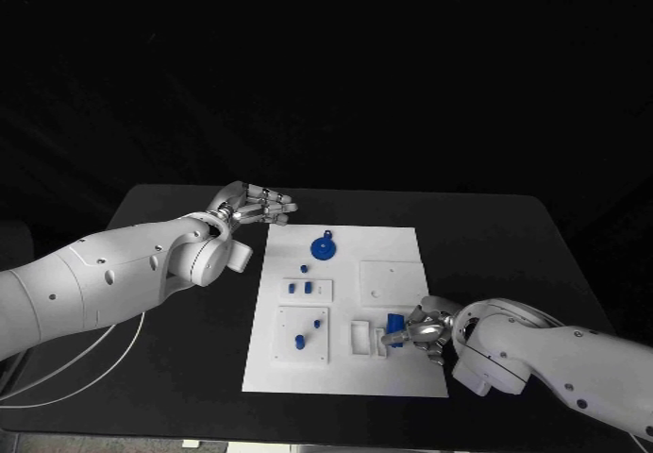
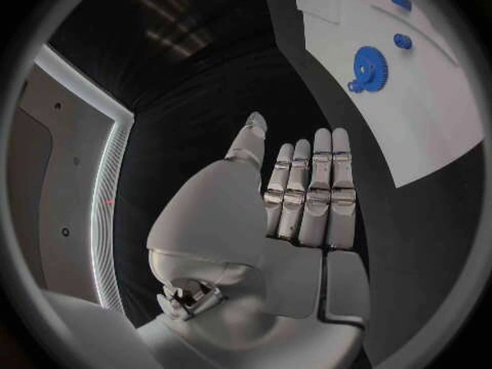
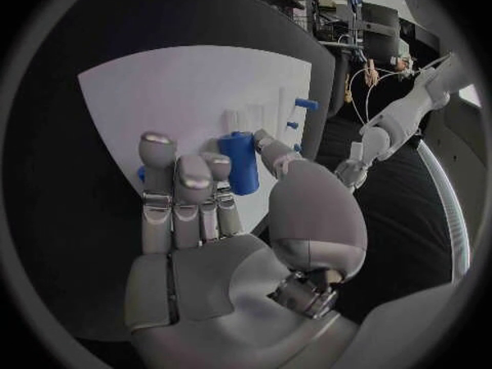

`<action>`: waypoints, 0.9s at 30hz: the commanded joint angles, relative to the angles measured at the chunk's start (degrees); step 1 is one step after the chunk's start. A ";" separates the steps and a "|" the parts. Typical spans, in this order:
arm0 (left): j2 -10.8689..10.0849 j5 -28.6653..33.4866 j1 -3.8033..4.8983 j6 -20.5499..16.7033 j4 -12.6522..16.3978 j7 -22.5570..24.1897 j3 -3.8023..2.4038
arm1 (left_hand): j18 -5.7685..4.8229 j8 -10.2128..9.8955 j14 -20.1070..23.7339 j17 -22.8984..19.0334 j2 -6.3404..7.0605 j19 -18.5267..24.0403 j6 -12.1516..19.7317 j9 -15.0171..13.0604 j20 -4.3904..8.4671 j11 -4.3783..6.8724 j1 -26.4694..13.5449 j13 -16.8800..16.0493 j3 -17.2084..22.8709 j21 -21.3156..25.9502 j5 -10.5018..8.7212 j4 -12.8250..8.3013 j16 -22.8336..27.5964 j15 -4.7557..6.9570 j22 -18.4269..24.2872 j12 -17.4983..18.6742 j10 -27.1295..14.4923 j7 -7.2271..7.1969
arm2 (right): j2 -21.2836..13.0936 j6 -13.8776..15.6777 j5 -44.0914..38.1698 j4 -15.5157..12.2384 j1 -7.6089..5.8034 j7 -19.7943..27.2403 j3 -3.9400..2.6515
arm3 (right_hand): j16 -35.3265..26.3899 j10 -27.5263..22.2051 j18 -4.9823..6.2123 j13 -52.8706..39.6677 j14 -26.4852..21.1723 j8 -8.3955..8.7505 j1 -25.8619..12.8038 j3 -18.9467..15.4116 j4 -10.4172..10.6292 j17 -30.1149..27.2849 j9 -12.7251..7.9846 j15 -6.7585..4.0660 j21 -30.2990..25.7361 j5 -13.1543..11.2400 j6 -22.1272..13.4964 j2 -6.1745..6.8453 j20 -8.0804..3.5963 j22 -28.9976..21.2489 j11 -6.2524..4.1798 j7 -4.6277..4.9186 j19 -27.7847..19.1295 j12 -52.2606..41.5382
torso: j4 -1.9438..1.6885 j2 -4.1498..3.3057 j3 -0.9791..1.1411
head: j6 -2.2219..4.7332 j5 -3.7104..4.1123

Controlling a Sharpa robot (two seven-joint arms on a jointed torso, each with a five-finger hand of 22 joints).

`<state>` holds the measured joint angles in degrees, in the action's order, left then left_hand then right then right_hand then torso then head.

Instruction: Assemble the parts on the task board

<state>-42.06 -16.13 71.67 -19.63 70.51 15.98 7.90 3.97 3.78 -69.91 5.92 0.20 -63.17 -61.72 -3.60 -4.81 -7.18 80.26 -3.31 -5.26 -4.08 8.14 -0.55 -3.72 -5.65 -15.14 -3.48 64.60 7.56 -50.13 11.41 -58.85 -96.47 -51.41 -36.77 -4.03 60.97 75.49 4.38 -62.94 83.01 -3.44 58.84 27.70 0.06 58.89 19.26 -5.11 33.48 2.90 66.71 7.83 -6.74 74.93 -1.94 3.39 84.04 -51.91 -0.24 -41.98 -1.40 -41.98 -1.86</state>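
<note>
The white task board (image 1: pixel 347 363) lies in the middle of the black table. My right hand (image 1: pixel 427 331) hovers at the board's near right part and pinches a blue cylinder (image 1: pixel 396 330) between thumb and fingers. The right wrist view shows that cylinder (image 3: pixel 241 162) upright between the thumb and fingers of the right hand (image 3: pixel 205 213), over the board (image 3: pixel 175 90). A blue gear (image 1: pixel 324 247) lies at the board's far left. My left hand (image 1: pixel 256 205) floats beyond the board's far left corner, fingers straight, holding nothing. In the left wrist view the left hand (image 2: pixel 302 197) is flat, with the gear (image 2: pixel 369 66) beyond it.
Small blue pegs (image 1: pixel 308 286) stand in the white blocks on the board's left side, with two more (image 1: pixel 317 324) nearer me. A plain square block (image 1: pixel 388 278) sits right of the gear. White cables (image 1: pixel 82 363) run over the table's left part.
</note>
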 commanded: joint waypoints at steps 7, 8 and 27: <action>-0.04 0.34 0.02 0.81 0.21 0.46 -0.02 | -0.27 -0.08 0.38 0.08 -0.46 -0.32 0.38 0.01 0.01 0.03 -0.05 -0.04 -0.18 -0.32 0.46 -0.25 0.15 -0.17 0.32 -0.18 -0.23 -0.03 | -1.61 0.04 2.36 -3.37 -0.50 -1.60 -0.19 | 0.32 0.31 -1.02 0.13 0.29 -0.19 -0.38 0.50 -1.74 -0.29 -13.33 -0.28 0.41 2.26 0.84 -1.70 0.10 2.75 -0.22 -0.20 2.70 -0.22 | 0.00 0.01 -0.03 | -0.13 -0.25; -0.05 0.34 0.02 0.82 0.20 0.45 -0.02 | -0.27 -0.08 0.38 0.08 -0.46 -0.32 0.38 0.01 0.01 0.03 -0.05 -0.04 -0.18 -0.32 0.46 -0.25 0.15 -0.17 0.32 -0.18 -0.23 -0.03 | -1.66 -0.21 2.47 -3.62 -0.55 -1.68 -0.20 | 0.34 0.31 -1.04 0.13 0.30 -0.18 -0.45 0.45 -1.89 -0.32 -13.35 -0.27 0.41 2.27 0.97 -1.80 0.12 2.81 -0.23 -0.22 2.72 -0.21 | 0.00 0.01 -0.03 | -0.13 -0.25; -0.16 0.35 0.03 1.01 0.29 0.24 -0.01 | -0.28 -0.09 0.38 0.07 -0.57 -0.36 0.34 0.01 0.01 0.02 -0.08 -0.04 -0.18 -0.36 0.52 -0.29 0.14 -0.17 0.60 -0.18 -0.26 -0.05 | 0.10 -1.24 3.55 -5.58 -0.75 -2.24 -0.25 | 0.37 0.42 -1.18 0.24 0.26 -0.21 -0.75 -0.32 -2.21 -0.45 -13.27 -0.39 0.70 2.90 2.03 -2.08 0.00 3.15 -0.43 -0.59 2.80 -0.02 | -0.05 -0.03 -0.05 | -0.29 -0.67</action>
<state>-42.25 -16.10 71.67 -19.42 70.61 15.89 7.92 3.97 3.78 -69.91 5.90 0.21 -63.17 -61.72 -3.60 -4.80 -7.18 80.27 -3.31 -5.25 -4.08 8.40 -0.55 -3.72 -5.65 -14.59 -3.48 64.60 7.56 -50.22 10.87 -55.79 -101.84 -52.17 -38.88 -4.27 60.96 75.78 4.38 -62.73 83.19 -3.49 58.10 27.55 -2.16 58.44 5.85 -5.29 33.81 5.56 67.85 6.32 -6.74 74.92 -2.25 3.27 84.04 -51.90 -0.30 -41.99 -1.45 -42.23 -2.46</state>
